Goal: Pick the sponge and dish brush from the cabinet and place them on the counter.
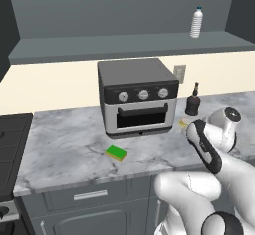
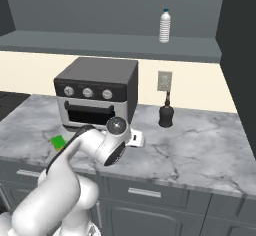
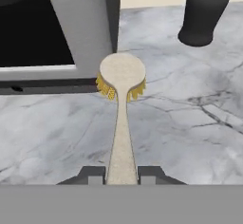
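My gripper [image 3: 121, 176] is shut on the thin cream handle of the dish brush [image 3: 121, 83], whose round head with yellow-tan bristles hangs low over the marbled counter [image 3: 190, 123], just in front of the toaster oven's corner. The hand sits at the counter's front, right of the oven [image 1: 138, 95]. The sponge [image 1: 116, 153], green top over yellow, lies flat on the counter [image 1: 64, 144] in front of the oven; it also peeks out behind my arm as a green patch, the sponge [image 2: 59, 142]. The open cabinet's grey shelf [image 1: 99, 47] runs above.
A clear plastic bottle [image 1: 197, 23] stands on the cabinet shelf at the right. A dark bottle-shaped dispenser [image 3: 204, 14] stands right of the oven by a wall outlet [image 2: 164, 80]. The black stovetop [image 1: 12, 144] borders the counter at the left.
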